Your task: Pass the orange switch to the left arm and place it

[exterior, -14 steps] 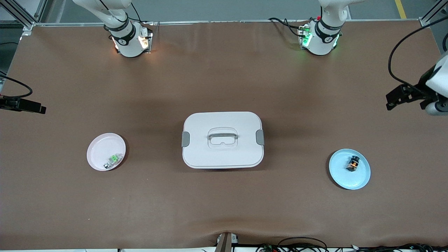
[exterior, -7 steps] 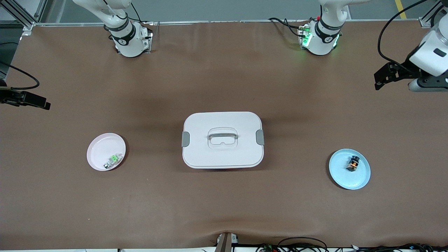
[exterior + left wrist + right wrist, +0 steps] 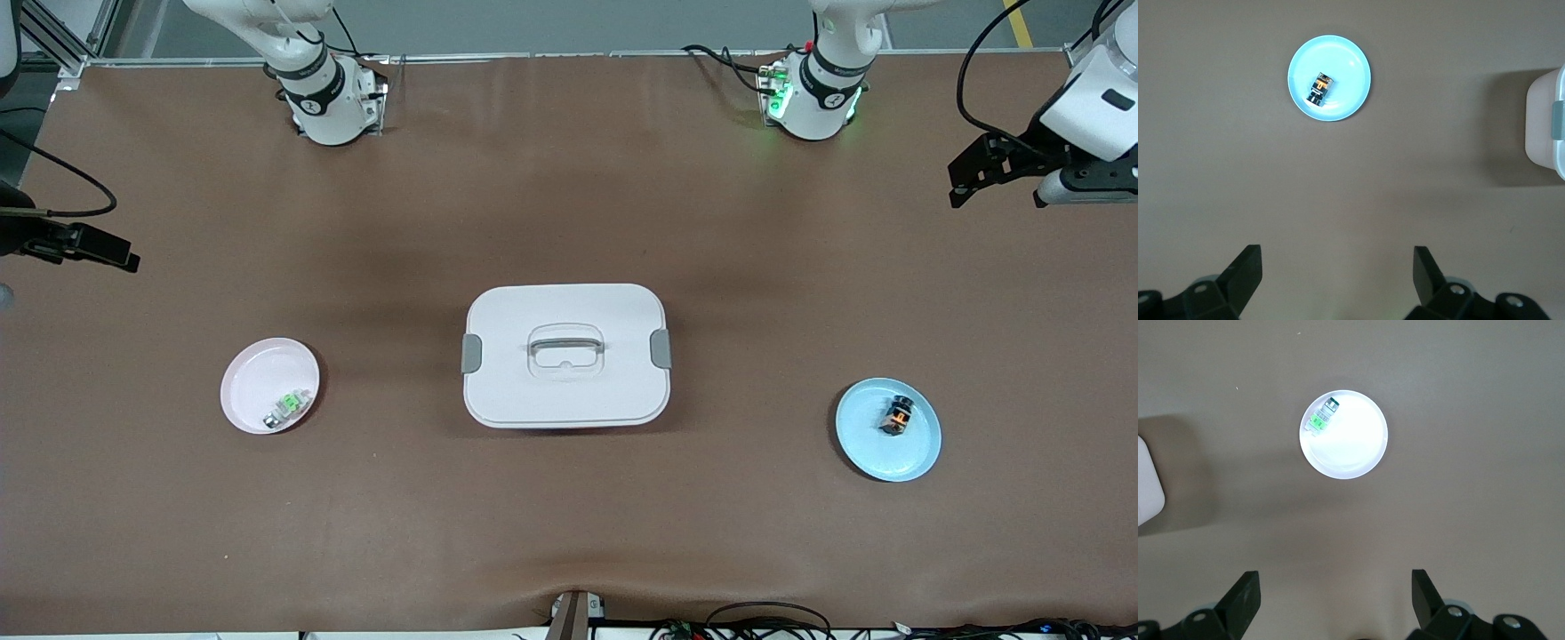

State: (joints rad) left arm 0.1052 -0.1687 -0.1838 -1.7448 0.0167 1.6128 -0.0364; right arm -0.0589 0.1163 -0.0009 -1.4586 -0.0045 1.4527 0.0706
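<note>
The orange switch (image 3: 896, 416) lies on a light blue plate (image 3: 889, 453) toward the left arm's end of the table. In the left wrist view the switch (image 3: 1319, 87) sits on that plate (image 3: 1350, 83), well away from my open, empty left gripper (image 3: 1338, 267). In the front view my left gripper (image 3: 958, 185) hangs high over the table's edge at that end. The white box (image 3: 566, 391) stands shut at mid-table. My right gripper (image 3: 124, 258) is open and empty (image 3: 1336, 587), high over the right arm's end.
A pale pink plate (image 3: 258, 378) holds a tiny green-and-white part (image 3: 289, 407) toward the right arm's end; both show in the right wrist view (image 3: 1355, 450) (image 3: 1321, 417). The box's edge shows in the left wrist view (image 3: 1545, 127) and the right wrist view (image 3: 1146, 487).
The left gripper has swung toward the robots' bases and a little inward over the table. The right gripper has shifted slightly inward. Switch, plates and box have not moved.
</note>
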